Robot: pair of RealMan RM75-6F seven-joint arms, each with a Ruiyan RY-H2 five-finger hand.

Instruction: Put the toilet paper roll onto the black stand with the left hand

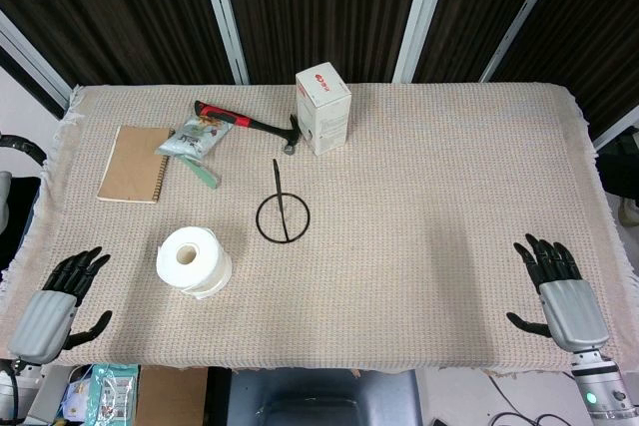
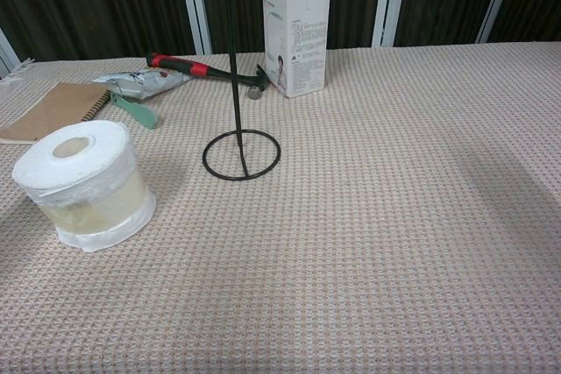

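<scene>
The toilet paper roll point(image 1: 193, 260) point(image 2: 84, 183) stands on end in a loose clear wrapper on the left half of the table. The black stand point(image 1: 282, 214) point(image 2: 238, 141), a wire ring base with an upright rod, is just right of and behind the roll. My left hand point(image 1: 57, 303) is held open above the table's front left corner, well left of the roll. At the front right corner my right hand point(image 1: 557, 289) is held open above the table too. Neither hand shows in the chest view.
Behind the roll lie a brown notebook point(image 1: 133, 164), a snack packet point(image 1: 196, 137) on a green object, and a red-and-black hammer point(image 1: 250, 125). A white carton point(image 1: 322, 108) stands behind the stand. The woven tablecloth point(image 1: 449, 197) covers the table.
</scene>
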